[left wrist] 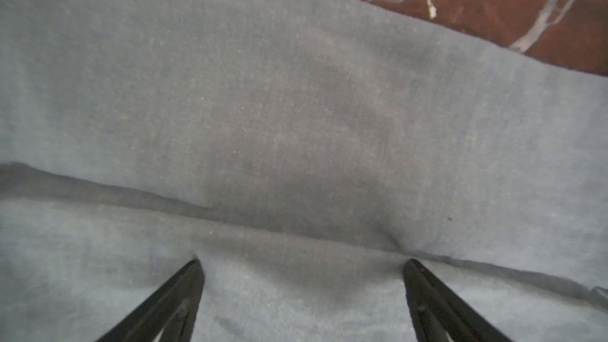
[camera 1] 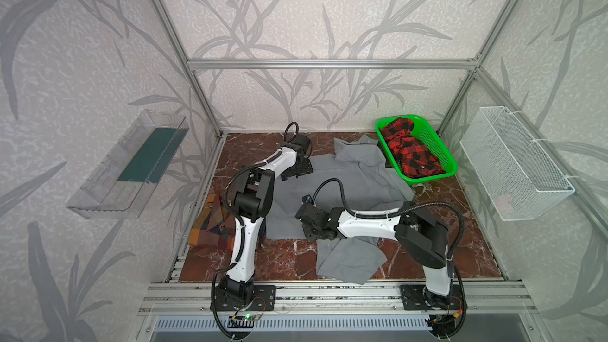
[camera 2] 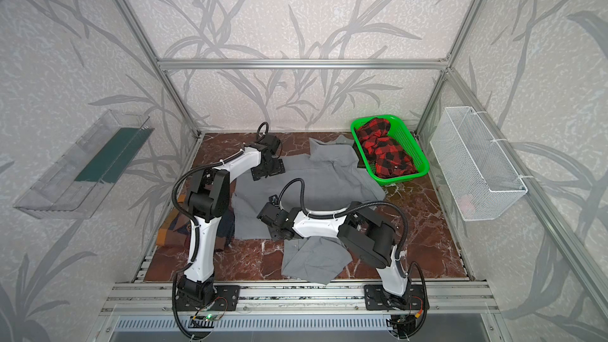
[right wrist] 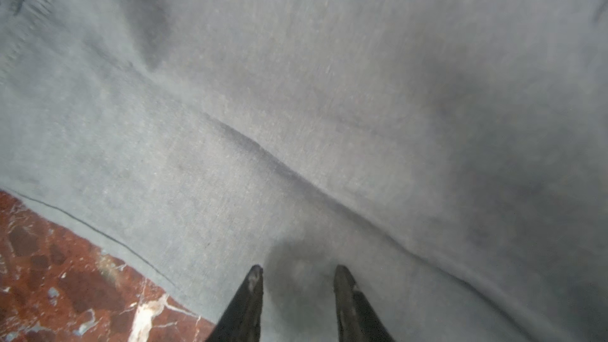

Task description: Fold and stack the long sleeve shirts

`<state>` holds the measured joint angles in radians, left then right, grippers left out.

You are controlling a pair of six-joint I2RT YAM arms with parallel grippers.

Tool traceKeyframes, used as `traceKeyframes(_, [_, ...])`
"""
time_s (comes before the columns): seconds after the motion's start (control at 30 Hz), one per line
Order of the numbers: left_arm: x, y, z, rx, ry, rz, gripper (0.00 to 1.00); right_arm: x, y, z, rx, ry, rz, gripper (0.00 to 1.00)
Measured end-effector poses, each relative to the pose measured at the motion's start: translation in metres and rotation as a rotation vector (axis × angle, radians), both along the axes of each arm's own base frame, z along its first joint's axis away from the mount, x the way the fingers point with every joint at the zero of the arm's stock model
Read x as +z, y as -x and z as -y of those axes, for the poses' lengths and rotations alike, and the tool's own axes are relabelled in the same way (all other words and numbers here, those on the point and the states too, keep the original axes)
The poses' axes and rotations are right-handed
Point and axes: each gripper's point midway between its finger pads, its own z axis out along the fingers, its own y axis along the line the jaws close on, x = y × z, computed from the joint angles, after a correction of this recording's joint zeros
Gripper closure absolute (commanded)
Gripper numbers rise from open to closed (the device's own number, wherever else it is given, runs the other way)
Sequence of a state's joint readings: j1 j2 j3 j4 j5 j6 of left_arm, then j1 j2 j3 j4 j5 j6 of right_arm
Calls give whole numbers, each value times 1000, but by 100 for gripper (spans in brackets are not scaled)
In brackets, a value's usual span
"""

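The grey long sleeve shirt (camera 1: 355, 179) (camera 2: 312, 185) lies spread across the middle of the marble table (camera 1: 289, 258), with a folded-over part near the front edge. My left gripper (camera 1: 297, 172) (left wrist: 302, 263) is at the shirt's far left part, open wide, with both tips pressing on the grey cloth (left wrist: 296, 110). My right gripper (camera 1: 307, 228) (right wrist: 299, 271) is low over the shirt's near edge, its jaws a narrow gap apart on the grey cloth (right wrist: 296, 93). The orange, brown and navy check shirt (camera 1: 210, 228) (camera 2: 171, 228) lies folded at the left, partly hidden by my left arm.
A green basket (camera 1: 441, 149) holding red and black check cloth (camera 1: 408, 149) stands at the back right, touching the grey shirt. A white wire basket (camera 1: 513, 166) hangs on the right wall and a clear tray (camera 1: 128, 166) on the left wall.
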<state>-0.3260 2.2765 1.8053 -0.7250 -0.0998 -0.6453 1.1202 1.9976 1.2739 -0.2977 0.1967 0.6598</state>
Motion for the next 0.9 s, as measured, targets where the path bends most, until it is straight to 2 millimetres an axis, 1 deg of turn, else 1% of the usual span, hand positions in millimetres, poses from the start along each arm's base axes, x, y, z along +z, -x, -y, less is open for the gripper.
traceKeyframes(0.2, [0,-12,3,-1,-2,4,4,0,12,0,-34,-75,-46,65])
traceKeyframes(0.4, [-1,-19,5,-10,-11,-4,4,1,32,4,-37,-110,-82,65])
traceKeyframes(0.53, [0,-23,2,-12,-20,-10,4,1,45,8,-44,-133,-108,65])
traceKeyframes(0.67, [0,-30,0,-16,-27,-18,4,2,55,7,-42,-142,-118,65])
traceKeyframes(0.9, [0,-31,-1,-22,-33,-30,4,8,66,4,-1,-124,-118,65])
